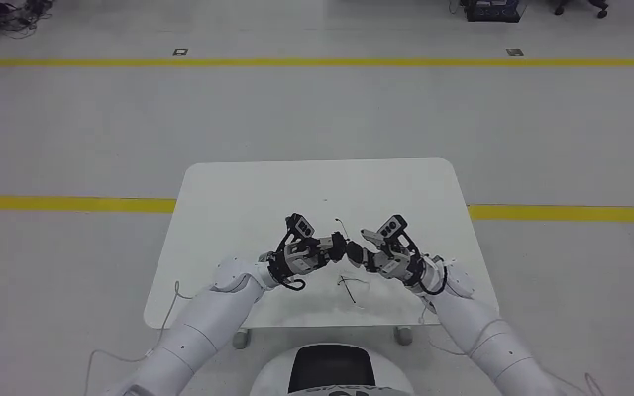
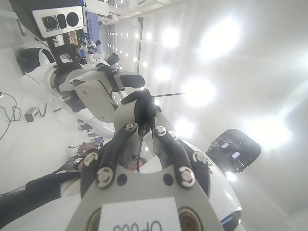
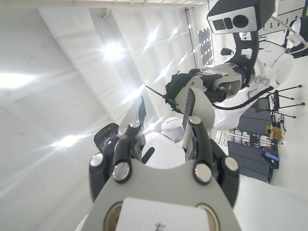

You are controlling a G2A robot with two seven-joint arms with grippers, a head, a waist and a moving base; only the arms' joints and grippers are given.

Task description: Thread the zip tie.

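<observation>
From above, the zip tie (image 1: 341,228) is a thin black strand sticking up over the near middle of the white table (image 1: 248,198), right where my two hands meet. My left hand (image 1: 335,246) and right hand (image 1: 359,253) are tip to tip above the table. At this range I cannot tell how either set of fingers stands. A thin dark strand (image 1: 349,285) lies on the table just below them; I cannot tell what it is.

At my left wrist, my left hand (image 2: 144,111) has its black-covered fingertips pressed together on the zip tie. The narrow, straight tail (image 2: 168,94) pokes out past the tips. Another stretch of the tie runs back between my fingers toward the palm, where it is cut off from sight. The clamped part is buried in black and hard to make out. My right hand sits just beyond, close to the grip point.

At my right wrist, my right hand (image 3: 167,94) is spread apart, its ridged pad (image 3: 188,106) well clear of the other pad (image 3: 142,109). The tie (image 3: 156,92) crosses the gap between them at a slant, with a small lump partway along it. Its far end disappears into the closed black tips of my left hand (image 3: 178,86). I cannot tell whether the tie touches my ridged pad.
</observation>
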